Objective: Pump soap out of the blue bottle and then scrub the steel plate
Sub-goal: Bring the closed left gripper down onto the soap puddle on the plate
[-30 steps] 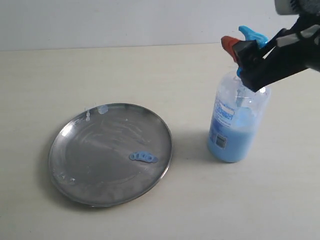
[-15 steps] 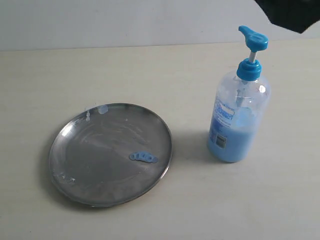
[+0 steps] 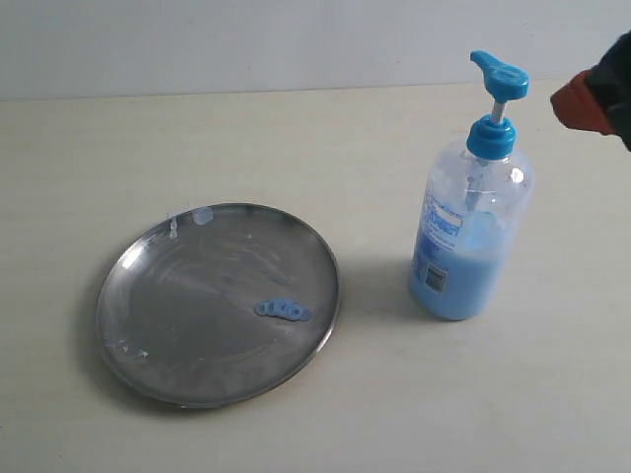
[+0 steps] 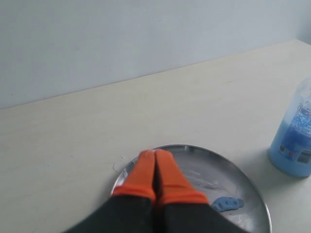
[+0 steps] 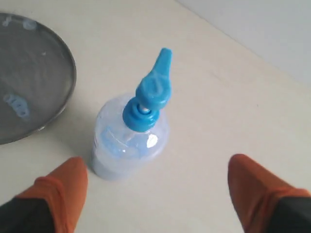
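Note:
The blue bottle (image 3: 470,232) stands upright at the right of the table, pump head (image 3: 499,75) raised; it also shows in the right wrist view (image 5: 132,136) and at the edge of the left wrist view (image 4: 294,143). The steel plate (image 3: 158,335) lies at the left, with a small blob of soap (image 3: 282,309) near its right side. My right gripper (image 5: 158,182) is open, high and to the right of the bottle, touching nothing; one orange fingertip (image 3: 580,101) shows at the exterior view's right edge. My left gripper (image 4: 155,154) is shut and empty high up, short of the plate (image 4: 243,191).
The plate carries dried whitish smears and a pale droplet (image 3: 201,216) at its far rim. A pale wall (image 3: 246,39) runs along the back of the beige table (image 3: 296,148).
The right gripper has left the pump head, lifted out of the exterior view, then come back in at the right edge. The pump head has stayed up. The plate and soap have not moved.

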Motion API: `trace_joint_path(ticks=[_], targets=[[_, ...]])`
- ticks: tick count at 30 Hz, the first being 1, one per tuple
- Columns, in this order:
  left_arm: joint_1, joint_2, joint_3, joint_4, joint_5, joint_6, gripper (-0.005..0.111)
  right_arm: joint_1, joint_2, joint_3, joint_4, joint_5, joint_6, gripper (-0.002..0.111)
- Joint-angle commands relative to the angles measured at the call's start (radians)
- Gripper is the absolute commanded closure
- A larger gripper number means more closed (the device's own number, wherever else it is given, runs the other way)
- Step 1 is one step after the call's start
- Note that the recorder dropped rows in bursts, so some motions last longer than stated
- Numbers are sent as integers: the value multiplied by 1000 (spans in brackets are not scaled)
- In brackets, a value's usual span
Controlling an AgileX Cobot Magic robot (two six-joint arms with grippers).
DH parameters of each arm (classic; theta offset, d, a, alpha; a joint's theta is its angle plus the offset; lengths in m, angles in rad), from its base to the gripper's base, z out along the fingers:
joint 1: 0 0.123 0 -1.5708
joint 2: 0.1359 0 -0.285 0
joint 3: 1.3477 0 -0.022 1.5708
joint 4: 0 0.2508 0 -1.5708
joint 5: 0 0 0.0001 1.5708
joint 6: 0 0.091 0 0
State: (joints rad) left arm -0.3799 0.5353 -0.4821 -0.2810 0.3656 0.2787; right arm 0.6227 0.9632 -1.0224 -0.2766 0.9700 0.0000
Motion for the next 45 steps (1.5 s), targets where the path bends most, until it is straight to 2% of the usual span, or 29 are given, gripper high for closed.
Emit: trace_joint_path(ticks=[1, 3, 8, 10, 15, 22, 37, 45], targets=[[-2, -3, 5, -10, 3, 0, 107, -3, -41, -23, 86, 88, -38, 38], [-2, -3, 5, -10, 5, 0, 107, -3, -100, -19, 132, 106, -50, 51], [-2, -3, 19, -45, 7, 0, 107, -3, -266, -6, 163, 105, -52, 95], [-2, 1, 23, -63, 7, 4, 107, -3, -342, 10, 165, 84, -52, 104], [-2, 76, 25, -98, 21, 19, 107, -3, -489, 115, 168, 28, -52, 104], [-2, 239, 16, -247, 52, 170, 107, -3, -593, 245, 172, -68, -52, 104], [-4, 736, -177, -269, 241, 258, 107, -3, -716, 426, 174, -223, -23, 104], [-77, 946, -280, -275, 241, 290, 107, -3, -755, 510, 159, -306, -25, 108]])
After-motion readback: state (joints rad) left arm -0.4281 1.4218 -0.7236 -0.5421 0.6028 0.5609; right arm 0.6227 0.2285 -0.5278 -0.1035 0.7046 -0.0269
